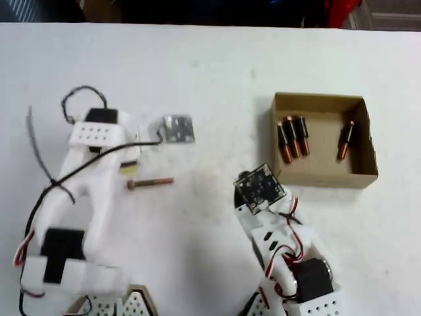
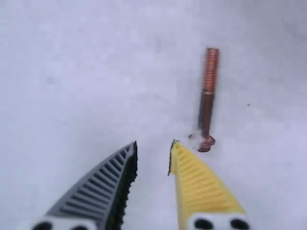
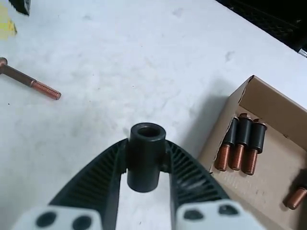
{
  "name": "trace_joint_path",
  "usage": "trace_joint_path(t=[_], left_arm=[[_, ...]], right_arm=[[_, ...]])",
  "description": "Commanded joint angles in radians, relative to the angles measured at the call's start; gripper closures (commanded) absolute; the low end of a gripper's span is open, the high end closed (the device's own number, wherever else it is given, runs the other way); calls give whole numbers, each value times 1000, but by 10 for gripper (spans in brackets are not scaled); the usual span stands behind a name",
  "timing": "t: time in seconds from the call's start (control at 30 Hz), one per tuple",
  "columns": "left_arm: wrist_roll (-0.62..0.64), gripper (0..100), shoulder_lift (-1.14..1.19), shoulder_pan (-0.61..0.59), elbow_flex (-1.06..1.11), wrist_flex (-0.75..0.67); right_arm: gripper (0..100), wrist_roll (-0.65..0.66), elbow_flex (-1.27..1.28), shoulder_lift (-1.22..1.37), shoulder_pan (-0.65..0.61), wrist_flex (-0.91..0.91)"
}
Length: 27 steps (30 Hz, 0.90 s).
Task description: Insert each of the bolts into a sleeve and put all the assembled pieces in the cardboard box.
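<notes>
The right gripper [image 3: 146, 146] pinches a black sleeve [image 3: 146, 165] upright; its fingers cover the sleeve's sides. The left gripper [image 2: 153, 146] is slightly spread beside the head of the loose bolt [image 1: 150, 183], which lies left of centre on the bench [image 1: 210, 66]. The cardboard box [image 1: 322, 176], centre right, holds four assembled pieces [image 1: 293, 138]. The right wrist view crops one end of the box.

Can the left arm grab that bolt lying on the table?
Probably yes. The bolt lies bare on the table, its head just beside the left end effector's yellow finger, with nothing between them. It sits outside the open gap, so a small sideways shift seems needed.
</notes>
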Motion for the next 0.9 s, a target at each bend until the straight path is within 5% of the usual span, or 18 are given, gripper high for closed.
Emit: trace_joint_path(t=[0.0, 0.4, 0.87], left_arm=[[209, 858, -154, -4, -55, 18], [931, 858, -334, -10, 49, 87], [994, 858, -269, 7, 130, 307]], right_arm=[[982, -2, -8, -10, 8, -27], [982, -2, -8, -10, 8, -27], [982, -2, 74, -10, 8, -136]])
